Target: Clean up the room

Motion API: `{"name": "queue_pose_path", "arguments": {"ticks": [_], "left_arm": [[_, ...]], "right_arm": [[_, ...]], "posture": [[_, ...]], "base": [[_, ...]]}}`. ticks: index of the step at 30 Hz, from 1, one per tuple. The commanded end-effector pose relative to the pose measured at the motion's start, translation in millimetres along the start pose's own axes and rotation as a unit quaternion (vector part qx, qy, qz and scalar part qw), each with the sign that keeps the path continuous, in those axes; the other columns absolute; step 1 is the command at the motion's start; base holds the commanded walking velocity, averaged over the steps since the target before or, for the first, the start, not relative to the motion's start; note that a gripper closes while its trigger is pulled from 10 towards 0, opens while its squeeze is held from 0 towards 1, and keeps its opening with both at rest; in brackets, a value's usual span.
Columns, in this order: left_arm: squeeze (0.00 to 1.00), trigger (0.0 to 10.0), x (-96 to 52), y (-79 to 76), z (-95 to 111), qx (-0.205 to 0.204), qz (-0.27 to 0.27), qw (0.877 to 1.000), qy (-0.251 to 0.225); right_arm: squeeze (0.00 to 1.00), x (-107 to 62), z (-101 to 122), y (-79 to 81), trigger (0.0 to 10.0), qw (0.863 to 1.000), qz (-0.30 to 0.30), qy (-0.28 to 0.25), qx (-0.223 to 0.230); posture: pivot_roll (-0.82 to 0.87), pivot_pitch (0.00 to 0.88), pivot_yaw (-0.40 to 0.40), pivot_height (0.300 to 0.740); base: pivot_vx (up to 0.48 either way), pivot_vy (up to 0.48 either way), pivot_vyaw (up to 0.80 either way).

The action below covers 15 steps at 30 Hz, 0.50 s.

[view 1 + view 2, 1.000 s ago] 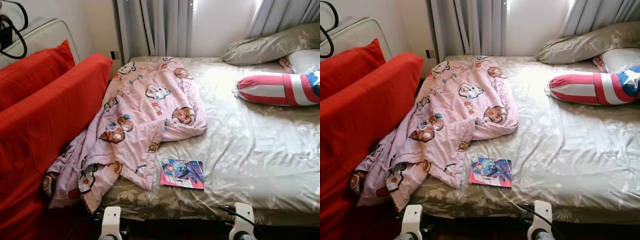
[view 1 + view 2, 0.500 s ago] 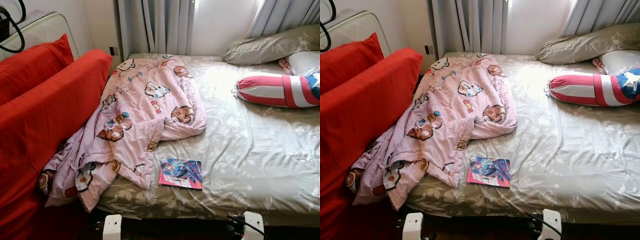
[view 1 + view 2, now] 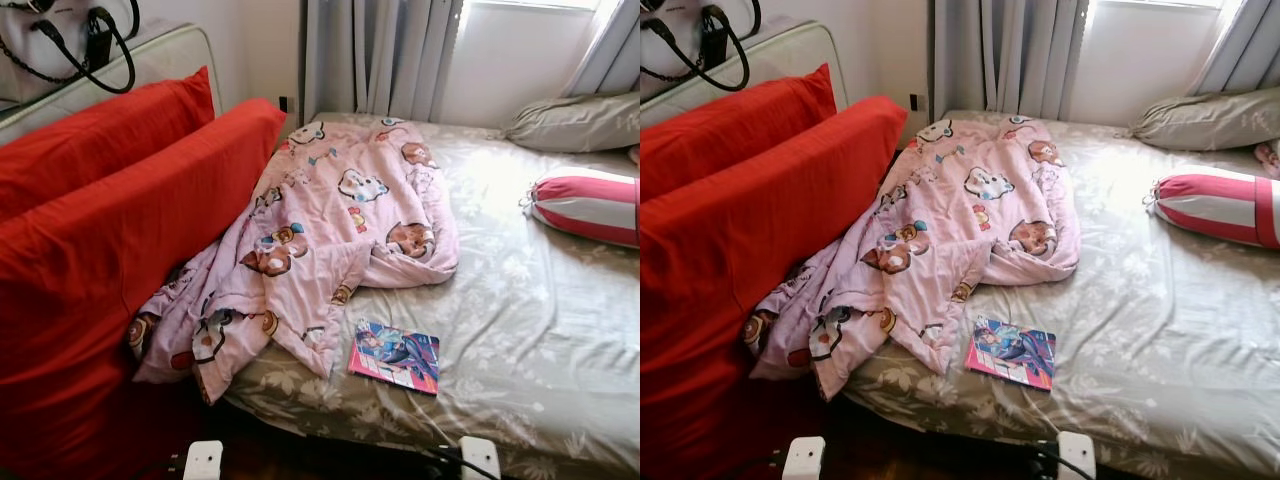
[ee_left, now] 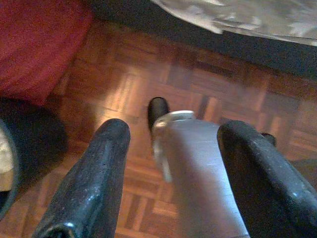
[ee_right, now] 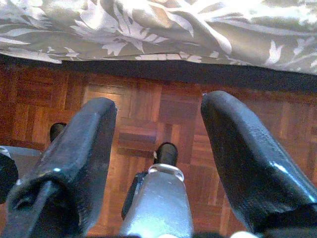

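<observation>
Our left gripper hangs low over the parquet floor, its two black fingers spread apart with nothing between them. Our right gripper hangs the same way, fingers spread and empty, just short of the bed's floral sheet.

Ahead of us on the bed lies a crumpled pink blanket printed with cartoon animals; it runs from near the curtain down to the near left corner, where it spills over the edge against a red cushion. Just beside its lower fold rests a thin pink and blue book, flat near the bed's front edge. A red-and-white striped bolster and a grey pillow sit close together, at the right.
</observation>
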<state>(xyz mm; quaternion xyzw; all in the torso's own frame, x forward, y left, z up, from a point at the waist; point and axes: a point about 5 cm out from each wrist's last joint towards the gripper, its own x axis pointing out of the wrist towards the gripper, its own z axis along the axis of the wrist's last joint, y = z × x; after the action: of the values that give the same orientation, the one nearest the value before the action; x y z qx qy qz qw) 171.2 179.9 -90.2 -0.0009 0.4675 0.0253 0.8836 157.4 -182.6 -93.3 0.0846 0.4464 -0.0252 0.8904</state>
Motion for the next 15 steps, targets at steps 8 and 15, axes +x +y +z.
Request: {"name": "queue_pose_path", "arguments": {"ticks": [8, 15], "left_arm": [[0.0, 10.0, 0.2, -8.1, -2.0, -0.013, -0.005, 1.0, 0.007], [0.0, 10.0, 0.1, -12.4, -3.1, -0.02, -0.013, 1.0, 0.005]], "right_arm": [[0.0, -1.4, 5.7, -13.8, 10.0, 1.0, -0.027, -0.012, 0.006], [0.0, -2.4, -3.6, -6.2, 10.0, 0.995, 0.02, 0.019, -0.1]], "posture": [[0.09, 0.0, 0.023, 0.74], [0.1, 0.0, -0.021, 0.74]], "base": [[0.0, 0.0, 0.0], [0.0, 0.0, 0.0]]}}
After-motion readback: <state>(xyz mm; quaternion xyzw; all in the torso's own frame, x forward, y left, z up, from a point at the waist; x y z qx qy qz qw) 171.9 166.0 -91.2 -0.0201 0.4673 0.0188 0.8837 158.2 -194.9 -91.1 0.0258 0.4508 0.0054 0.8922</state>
